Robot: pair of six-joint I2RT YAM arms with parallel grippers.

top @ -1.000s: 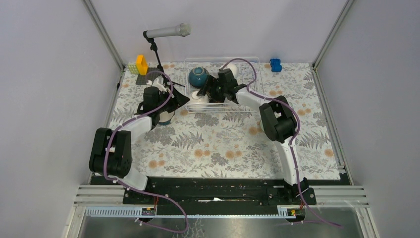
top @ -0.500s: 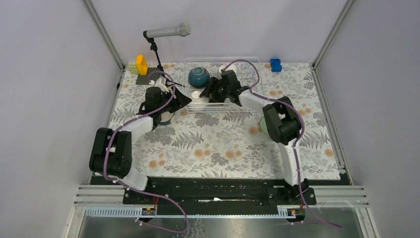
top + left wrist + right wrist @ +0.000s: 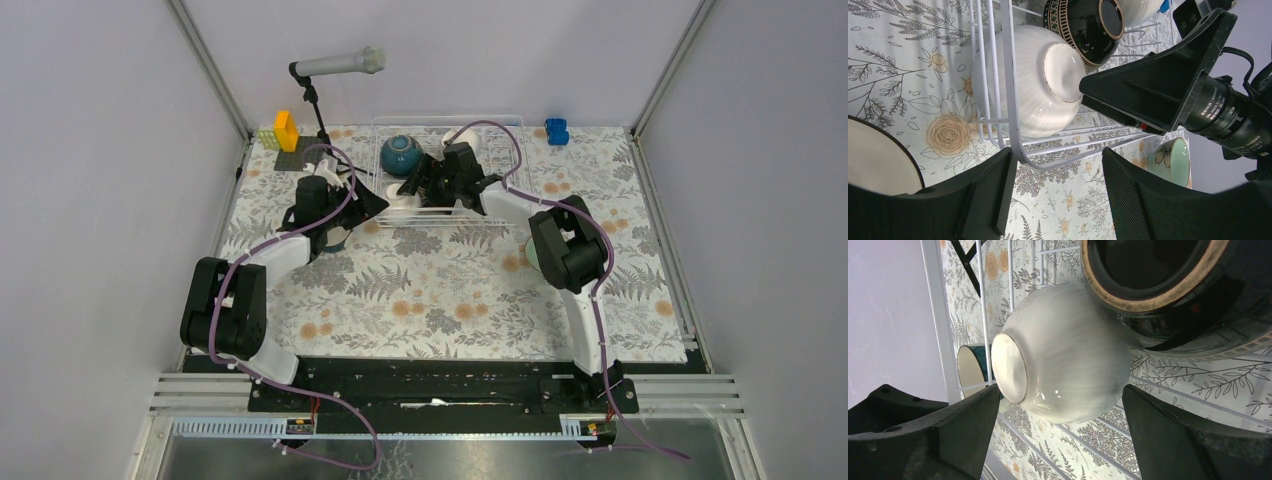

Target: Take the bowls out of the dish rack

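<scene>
Right, from overhead the dish rack [image 3: 455, 214] sits at the 12 o'clock end of the table [image 3: 440, 300], and both of my arms reach toward its 7 o'clock corner.

My right pincer [image 3: 1060, 390] is spread wide. Its fingers [image 3: 948, 435] stand either side of a white bowl [image 3: 1068, 370], which lies on its side on the rack's grid with its foot turned toward the rack's 9 o'clock wall. In the left wrist view one right fingertip sits right at that foot. I think it touches, but I can't be sure from this angle. The pincer grips nothing.

The dark brown bowl [image 3: 1088, 27] lies just beside the white one, at its 1 o'clock in the left wrist view, also tipped on its side inside the rack. A second white bowl [image 3: 1140, 7] shows beyond it at the frame's top edge. A dark teal bowl [image 3: 401, 152] sits in the rack's 10 o'clock corner.

My left pincer [image 3: 1058, 155] is open and empty. It hangs just outside the rack's corner wires, over the table.

Two bowls stand outside the rack on the table. A second teal bowl [image 3: 873, 160] is under my left arm, at the rack's 8 o'clock. The mint green bowl [image 3: 1170, 160] is at the rack's 5 o'clock, partly under my right arm.
</scene>
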